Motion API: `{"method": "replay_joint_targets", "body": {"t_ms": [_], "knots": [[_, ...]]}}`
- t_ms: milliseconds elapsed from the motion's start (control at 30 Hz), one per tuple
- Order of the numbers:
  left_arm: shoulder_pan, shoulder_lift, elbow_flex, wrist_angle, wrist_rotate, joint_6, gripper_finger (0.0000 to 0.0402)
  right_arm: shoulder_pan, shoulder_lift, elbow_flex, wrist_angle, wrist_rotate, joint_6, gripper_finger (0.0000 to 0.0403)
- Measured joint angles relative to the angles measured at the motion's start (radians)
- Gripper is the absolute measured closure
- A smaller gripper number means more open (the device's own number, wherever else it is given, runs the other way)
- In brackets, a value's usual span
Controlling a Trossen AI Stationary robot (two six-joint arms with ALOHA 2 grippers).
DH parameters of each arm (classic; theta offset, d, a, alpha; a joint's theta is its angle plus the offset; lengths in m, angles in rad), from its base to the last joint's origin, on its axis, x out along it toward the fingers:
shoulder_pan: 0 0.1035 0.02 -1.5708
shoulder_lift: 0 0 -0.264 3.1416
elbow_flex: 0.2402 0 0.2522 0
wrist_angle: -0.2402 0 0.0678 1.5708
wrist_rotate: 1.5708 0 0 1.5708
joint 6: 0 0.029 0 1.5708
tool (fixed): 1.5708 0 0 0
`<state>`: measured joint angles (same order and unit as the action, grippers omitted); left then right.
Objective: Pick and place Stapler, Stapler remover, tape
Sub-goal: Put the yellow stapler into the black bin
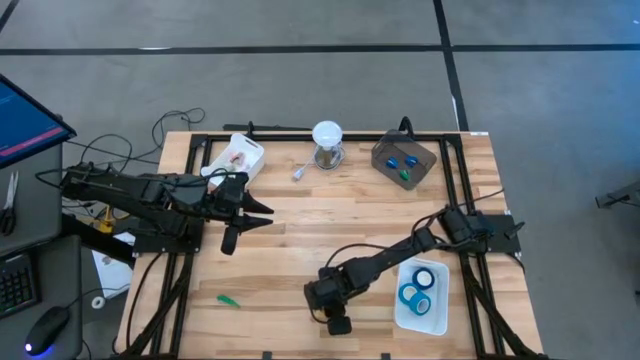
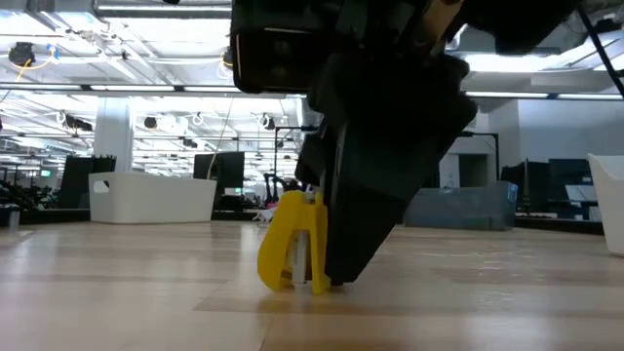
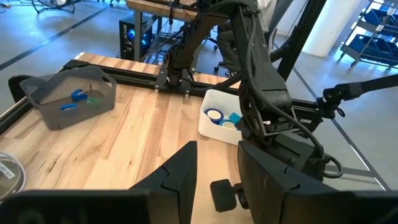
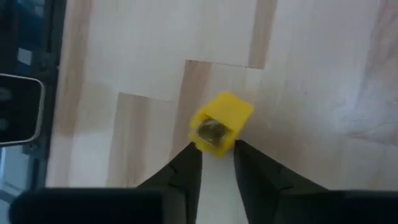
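Note:
A small yellow stapler remover (image 2: 292, 244) stands on the wood near the table's front edge, and it also shows in the right wrist view (image 4: 221, 121). My right gripper (image 1: 338, 322) is shut on it. Blue tape rolls (image 1: 420, 290) lie in a white tray (image 1: 400, 318) at the front right. My left gripper (image 1: 250, 215) hangs open above the table's left part, with nothing between its fingers (image 3: 180, 174). A stapler I cannot make out in any view. My right gripper pinches the yellow stapler remover's near end (image 4: 214, 146) between its two fingertips. The fingers (image 2: 366, 234) come from above, slanting down. The remover stands upright with its lower end (image 2: 288, 285) on the table.
A grey bin (image 1: 405, 160) with small blue and green pieces stands at the far right. A white-lidded jar (image 1: 327, 140) and a white tray (image 1: 240, 155) are along the far edge. A green piece (image 1: 229, 299) lies front left. Bare wood lies mid-table.

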<state>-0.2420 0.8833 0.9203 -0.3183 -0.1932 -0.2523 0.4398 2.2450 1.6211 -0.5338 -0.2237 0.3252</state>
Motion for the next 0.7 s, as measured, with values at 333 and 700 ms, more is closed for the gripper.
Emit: {"method": "replay_joint_targets", "body": {"t_ms": [333, 700], "knots": [[0.0, 0.0, 0.0, -0.001, 0.0, 0.0, 0.0294, -0.001, 0.004, 0.15, -0.197, -0.02, 0.039, 0.0229], [0.0, 0.0, 0.0, -0.002, 0.0, 0.0, 0.0294, -0.028, 0.003, 0.165, -0.225, -0.015, 0.166, 0.0206]]}}
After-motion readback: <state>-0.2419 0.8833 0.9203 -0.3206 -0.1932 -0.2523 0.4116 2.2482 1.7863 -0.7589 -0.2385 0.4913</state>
